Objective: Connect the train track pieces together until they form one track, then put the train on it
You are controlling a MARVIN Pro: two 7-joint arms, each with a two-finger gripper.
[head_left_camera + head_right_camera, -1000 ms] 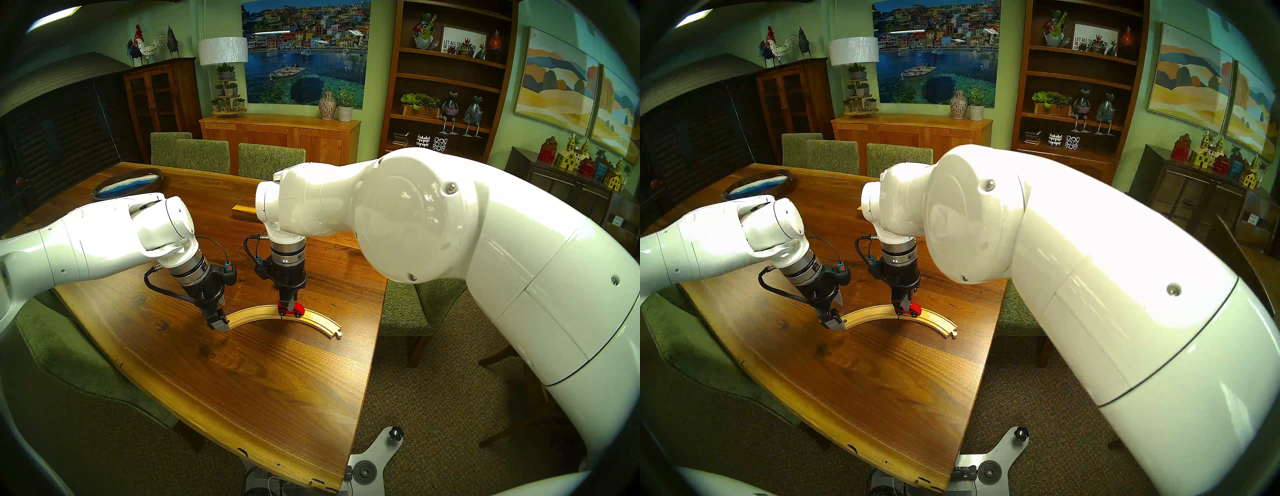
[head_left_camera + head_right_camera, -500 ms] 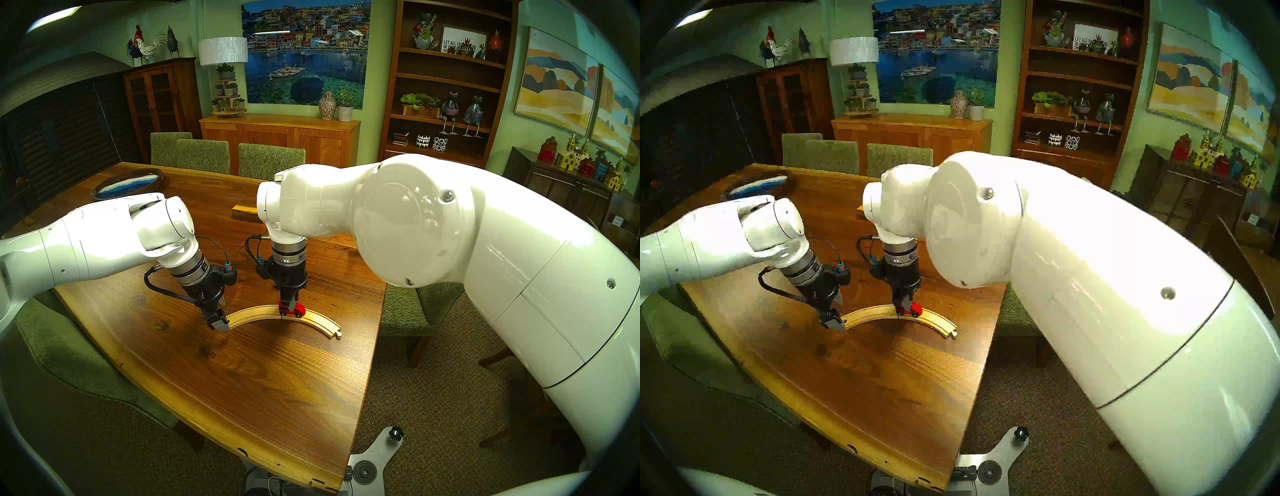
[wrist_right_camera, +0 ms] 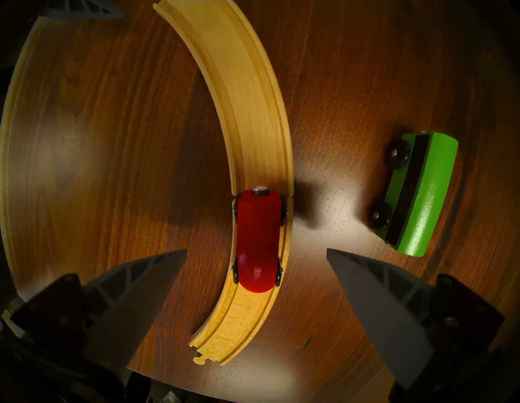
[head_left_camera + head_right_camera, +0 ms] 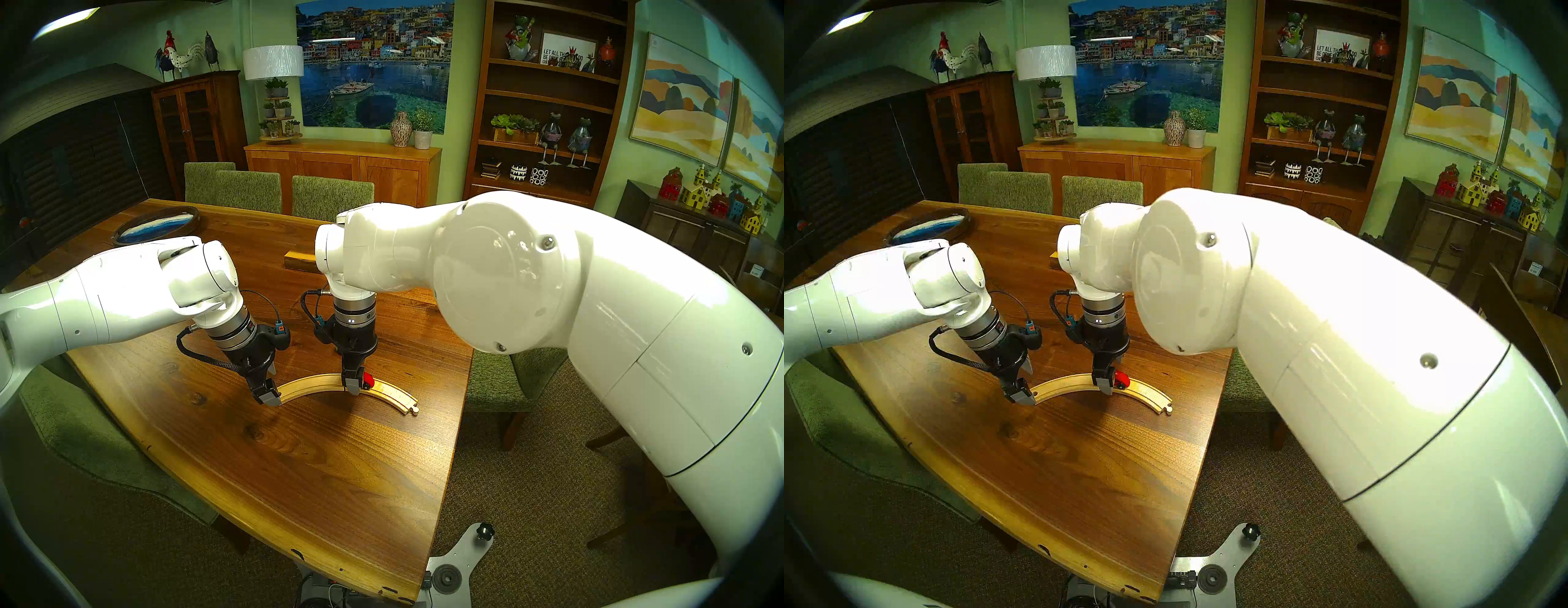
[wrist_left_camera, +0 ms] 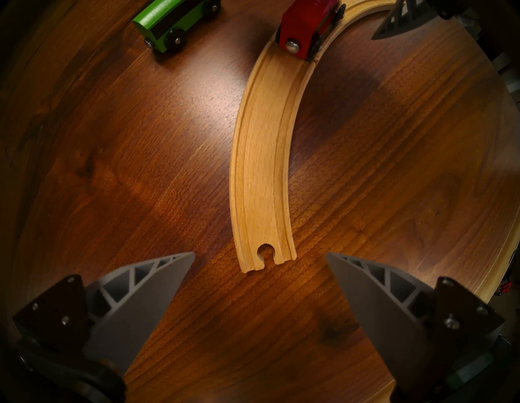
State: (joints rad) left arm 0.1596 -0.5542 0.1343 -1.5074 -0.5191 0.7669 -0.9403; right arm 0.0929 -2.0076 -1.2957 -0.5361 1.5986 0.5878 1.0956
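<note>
Two pale-wood curves lie joined as one track [image 4: 309,382] [image 4: 1064,382] on the table. The red engine [image 3: 257,242] [image 5: 304,33] stands in the grooves, its rear at the seam between the pieces. My right gripper [image 3: 256,250] [image 4: 355,384] is open, one finger on each side of the engine, touching neither it nor the track. The green carriage [image 3: 419,191] [image 5: 174,19] sits on the table beside the track, off it. My left gripper [image 5: 261,253] [image 4: 269,392] hangs open just above the track's socket end, holding nothing.
A rectangular wooden block [image 4: 299,259] lies behind the right wrist. A blue oval tray [image 4: 157,227] sits at the table's far left. The table's right edge [image 4: 460,407] runs close to the track's peg end. Green chairs [image 4: 496,382] surround the table.
My right gripper has opened and let go of the red engine, which now stands free on the track. The left arm has not moved.
</note>
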